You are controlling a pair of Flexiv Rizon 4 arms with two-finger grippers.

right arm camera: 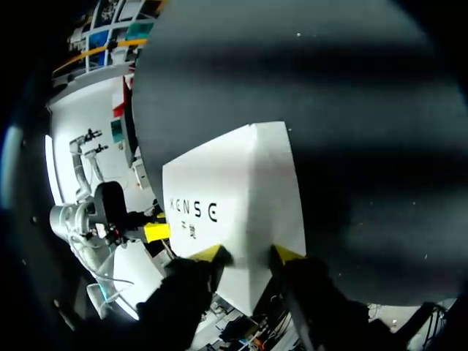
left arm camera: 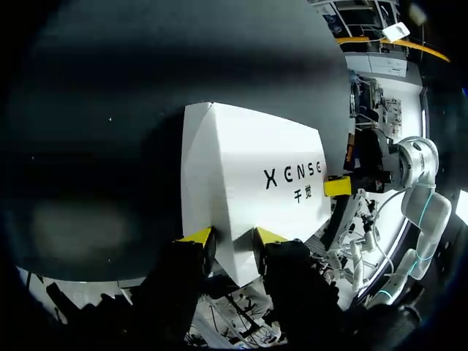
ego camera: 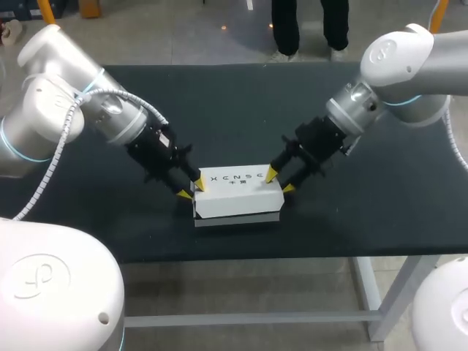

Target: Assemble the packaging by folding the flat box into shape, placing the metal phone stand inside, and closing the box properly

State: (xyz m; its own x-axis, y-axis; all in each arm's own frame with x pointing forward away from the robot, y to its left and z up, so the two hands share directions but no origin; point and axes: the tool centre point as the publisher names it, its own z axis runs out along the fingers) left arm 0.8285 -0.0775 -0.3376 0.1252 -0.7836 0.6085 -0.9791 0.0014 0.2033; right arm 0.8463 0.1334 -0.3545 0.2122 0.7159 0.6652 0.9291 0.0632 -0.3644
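A white box with dark print on its lid lies folded into shape but not fully closed in the middle of the dark table. The phone stand is not in sight. My left gripper straddles the box's left end, one yellow tip on the lid and one against the end wall. In the left wrist view the box fills the gap between that gripper's tips. My right gripper holds the right end the same way, and the box is wedged between its tips.
Bare dark tabletop surrounds the box on all sides. The table's front edge runs close below the box. Both arms slant down from the back corners toward the middle.
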